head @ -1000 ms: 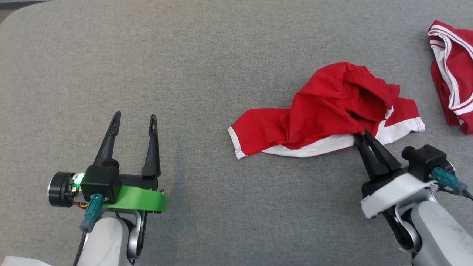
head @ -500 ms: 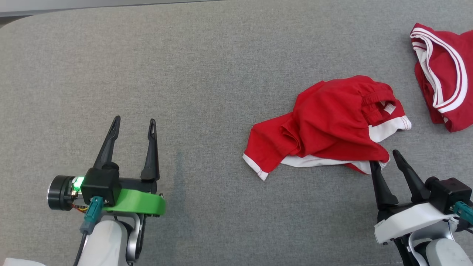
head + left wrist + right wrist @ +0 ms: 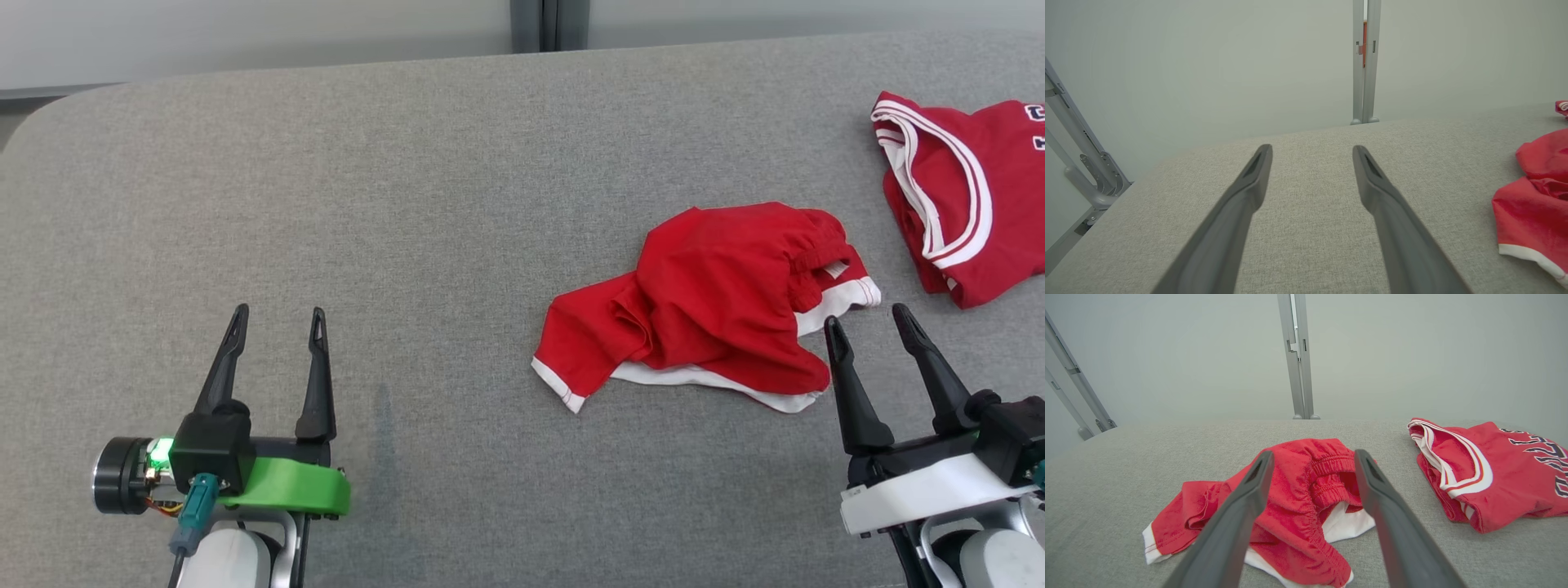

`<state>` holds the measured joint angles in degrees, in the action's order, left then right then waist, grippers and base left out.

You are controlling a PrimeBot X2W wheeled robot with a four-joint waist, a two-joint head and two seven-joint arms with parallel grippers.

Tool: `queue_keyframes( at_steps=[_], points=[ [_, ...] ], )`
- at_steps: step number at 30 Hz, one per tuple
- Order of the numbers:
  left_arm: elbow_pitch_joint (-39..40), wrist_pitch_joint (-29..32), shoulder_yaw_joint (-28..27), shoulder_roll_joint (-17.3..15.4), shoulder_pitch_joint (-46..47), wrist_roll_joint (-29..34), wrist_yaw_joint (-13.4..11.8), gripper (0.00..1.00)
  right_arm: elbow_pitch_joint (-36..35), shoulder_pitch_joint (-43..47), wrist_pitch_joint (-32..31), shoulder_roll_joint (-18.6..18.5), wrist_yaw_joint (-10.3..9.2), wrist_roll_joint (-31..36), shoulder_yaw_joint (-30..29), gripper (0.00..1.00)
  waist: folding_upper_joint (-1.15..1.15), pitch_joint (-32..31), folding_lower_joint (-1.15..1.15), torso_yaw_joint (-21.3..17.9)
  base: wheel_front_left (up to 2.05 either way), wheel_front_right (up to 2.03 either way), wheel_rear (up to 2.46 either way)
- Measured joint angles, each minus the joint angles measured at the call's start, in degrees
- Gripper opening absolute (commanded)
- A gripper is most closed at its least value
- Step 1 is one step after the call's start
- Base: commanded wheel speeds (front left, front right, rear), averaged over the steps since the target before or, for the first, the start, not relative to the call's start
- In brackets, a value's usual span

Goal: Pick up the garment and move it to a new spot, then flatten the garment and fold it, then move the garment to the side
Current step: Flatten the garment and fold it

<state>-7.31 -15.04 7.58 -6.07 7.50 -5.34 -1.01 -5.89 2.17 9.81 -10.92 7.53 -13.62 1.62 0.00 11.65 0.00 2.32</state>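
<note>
Nearest you, at the lower left of the head view, your left gripper (image 3: 278, 315) hovers over the bare grey cloth of the table (image 3: 424, 212), fingers spread, nothing between them; at the lower right your right gripper (image 3: 865, 318) is spread just as wide and holds nothing, its tips just beside the near right hem of the garment (image 3: 718, 294); whether they touch it you cannot tell. Garment: red shorts with white trim, crumpled in a loose heap right of the table's centre; elastic waistband gaping toward the right gripper; one leg trailing left, white cuff flat on the cloth. Beyond and to the right, apart from the shorts, lies a red jersey (image 3: 963, 204) with white-striped neckline and dark lettering; behind the table's far edge, a grey metal post (image 3: 549, 23) against a pale wall (image 3: 245, 33).
</note>
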Motion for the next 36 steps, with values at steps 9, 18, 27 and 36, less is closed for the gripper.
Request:
queue_keyframes(
  at_steps=[9, 18, 27, 36],
  points=[
    [0.43, 0.00, 0.10, -0.20, -0.98, -0.05, -0.40, 1.00, -1.27, 0.02, -0.89, -0.21, 0.00, 0.25, -1.41, 1.00, 0.00, -1.20, 0.00, 0.54, 0.00, 0.00, 0.00],
    [2.20, 0.57, 4.41, -0.03, 0.68, 1.00, 1.16, 1.00, -1.91, -0.08, -0.98, 0.21, 0.00, 0.24, -1.58, 1.00, 0.00, -0.15, 0.00, 0.39, 0.00, 0.00, 0.00],
    [-3.42, 7.98, 24.95, 2.44, 9.15, 3.58, 7.79, 1.00, -1.91, -2.16, -0.66, 0.70, 0.00, 0.30, -0.71, 1.00, 0.00, 3.92, 0.00, -1.11, 0.00, 0.00, 0.00],
    [-17.62, 14.61, 32.18, 0.51, 15.84, 1.49, 8.39, 0.87, 0.42, -3.67, 1.07, 1.01, 0.00, -0.41, -0.60, 1.00, 0.00, 7.04, 0.00, -5.07, 0.00, 0.00, 0.00]
  ],
)
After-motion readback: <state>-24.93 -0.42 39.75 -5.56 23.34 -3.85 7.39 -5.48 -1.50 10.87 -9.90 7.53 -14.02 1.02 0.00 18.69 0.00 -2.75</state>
